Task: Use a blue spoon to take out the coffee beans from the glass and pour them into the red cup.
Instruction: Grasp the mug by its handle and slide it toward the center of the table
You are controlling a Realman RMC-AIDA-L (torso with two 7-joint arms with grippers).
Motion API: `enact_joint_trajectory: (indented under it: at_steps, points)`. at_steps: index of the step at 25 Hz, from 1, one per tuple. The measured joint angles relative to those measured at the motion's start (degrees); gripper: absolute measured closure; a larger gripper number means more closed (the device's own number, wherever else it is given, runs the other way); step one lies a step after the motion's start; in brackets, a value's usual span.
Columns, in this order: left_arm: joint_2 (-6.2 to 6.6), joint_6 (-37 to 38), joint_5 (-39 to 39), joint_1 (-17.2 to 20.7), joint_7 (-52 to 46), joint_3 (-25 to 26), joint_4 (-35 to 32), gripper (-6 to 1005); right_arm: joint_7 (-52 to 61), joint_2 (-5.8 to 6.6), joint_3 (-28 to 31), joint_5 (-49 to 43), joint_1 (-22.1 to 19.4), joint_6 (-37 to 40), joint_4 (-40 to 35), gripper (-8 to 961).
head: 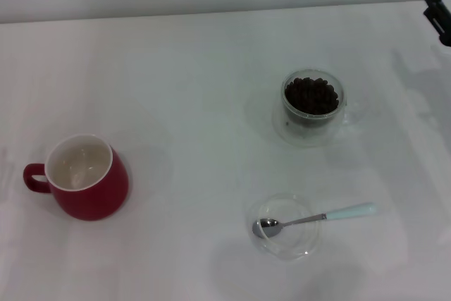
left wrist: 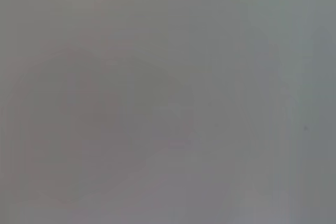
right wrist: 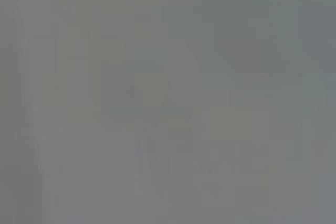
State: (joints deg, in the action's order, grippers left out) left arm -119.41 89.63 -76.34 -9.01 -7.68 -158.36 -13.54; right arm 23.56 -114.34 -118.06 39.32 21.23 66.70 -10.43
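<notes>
Pale-blue in the handle and shiny in the bowl, the blue spoon (head: 314,218) lies across a shallow clear glass dish (head: 287,225) at the near right of the white table (head: 197,75). Its bowl rests inside the dish and its handle juts past the rim toward the right, which probably leaves the handle raised and free for a pinch. Beyond it stands the glass (head: 311,107), filled near the top with coffee beans (head: 311,95), its side handle pointing right. The red cup (head: 81,175) sits well apart on the left, upright, its white inside empty and its loop handle turned left. Only a dark part of the right gripper (head: 438,13) shows at the far right edge; I cannot tell how its fingers stand. The left gripper is out of sight, and both wrist views show only featureless grey. Nothing is grasped yet, so scooping has not begun.
</notes>
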Motion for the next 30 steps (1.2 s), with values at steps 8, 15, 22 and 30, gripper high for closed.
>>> enact_joint_trajectory:
  at_steps: [8,15,22,30]
  points:
    - [0.27,2.96,3.27,4.00,-3.51,-0.90,2.49,169,0.00,0.38,1.33,0.02,-0.13,0.01,0.11,84]
    - [0.33,3.87,9.79,5.74,-3.69,-2.33,6.08,170,-0.02,0.14,3.30,-0.02,0.49,0.01,2.67,83]
    - [0.27,2.90,13.65,5.39,-4.88,-2.38,7.56,170,-0.10,0.21,3.49,-0.10,0.50,0.01,2.87,83]
    - [0.31,-1.99,18.45,4.49,-4.97,-2.40,9.89,171,-0.02,0.04,5.04,0.01,-0.19,0.02,2.88,83]
